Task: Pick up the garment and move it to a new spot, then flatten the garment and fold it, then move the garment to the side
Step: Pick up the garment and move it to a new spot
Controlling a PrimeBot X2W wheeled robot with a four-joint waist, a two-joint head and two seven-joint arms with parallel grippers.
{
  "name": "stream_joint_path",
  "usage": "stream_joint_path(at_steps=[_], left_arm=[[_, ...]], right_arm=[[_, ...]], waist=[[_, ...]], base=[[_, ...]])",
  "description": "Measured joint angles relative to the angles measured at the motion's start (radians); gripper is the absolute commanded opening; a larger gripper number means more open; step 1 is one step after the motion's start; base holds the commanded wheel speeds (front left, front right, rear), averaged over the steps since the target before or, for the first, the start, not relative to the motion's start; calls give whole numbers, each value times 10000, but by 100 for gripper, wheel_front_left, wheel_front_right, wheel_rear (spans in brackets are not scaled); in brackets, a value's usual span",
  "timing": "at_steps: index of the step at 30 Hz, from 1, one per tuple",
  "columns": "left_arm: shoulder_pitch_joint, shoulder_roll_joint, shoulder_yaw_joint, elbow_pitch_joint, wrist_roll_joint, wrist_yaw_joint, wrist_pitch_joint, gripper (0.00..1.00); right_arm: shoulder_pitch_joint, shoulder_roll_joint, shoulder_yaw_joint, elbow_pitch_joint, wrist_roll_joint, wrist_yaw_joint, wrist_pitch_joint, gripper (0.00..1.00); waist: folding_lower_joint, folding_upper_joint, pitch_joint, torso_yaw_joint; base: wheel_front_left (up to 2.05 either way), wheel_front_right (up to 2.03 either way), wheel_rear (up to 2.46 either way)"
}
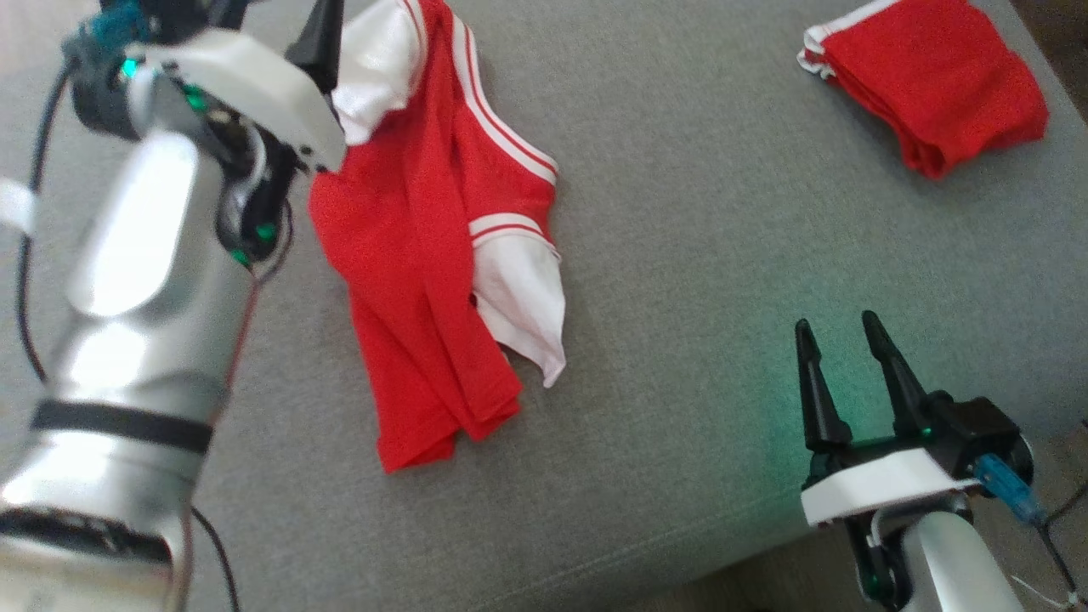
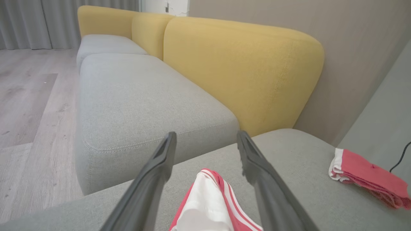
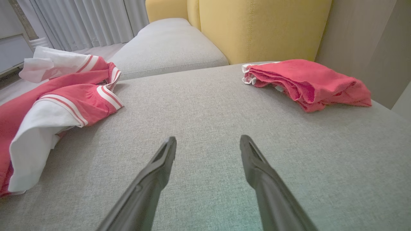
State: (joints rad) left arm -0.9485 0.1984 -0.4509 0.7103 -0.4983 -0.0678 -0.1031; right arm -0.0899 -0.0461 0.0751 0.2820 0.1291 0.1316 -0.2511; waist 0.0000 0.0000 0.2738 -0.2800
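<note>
Hovering beside the crumpled garment [image 1: 425,255], left end effector [image 2: 205,141] and right end effector [image 1: 837,323] both spread, we risk snagging its folds.

The left forearm [image 1: 144,280], at the frame's left, is glossy silver with a black band [image 1: 119,425] and a white wrist housing [image 1: 246,85]. It carries small green lights [image 1: 265,231] and thin black cables [image 1: 25,280]. The right gripper [image 1: 835,325], at lower right, has tapered dark fingers, a white base plate [image 1: 875,489] and a blue plug [image 1: 1007,484].
</note>
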Motion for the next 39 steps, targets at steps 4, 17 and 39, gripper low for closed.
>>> stream_joint_path(at_steps=[4, 17, 39], left_arm=[[1149, -230, 86, -610, -169, 309, -591, 100], [6223, -527, -207, -3728, 50, 1985, -1421, 100], [10971, -813, 2127, -5580, 2368, 1718, -1463, 100]], right_arm=[[242, 0, -244, -109, -215, 0, 0, 100], [1149, 13, -1275, -435, -943, 0, 0, 100], [1856, 25, -1858, -157, -1220, 0, 0, 100]], waist=[[0, 0, -434, 292], [0, 0, -1449, 1888], [-1, 0, -2762, 3708]], base=[[0, 0, 0], [0, 0, 0], [0, 0, 0]])
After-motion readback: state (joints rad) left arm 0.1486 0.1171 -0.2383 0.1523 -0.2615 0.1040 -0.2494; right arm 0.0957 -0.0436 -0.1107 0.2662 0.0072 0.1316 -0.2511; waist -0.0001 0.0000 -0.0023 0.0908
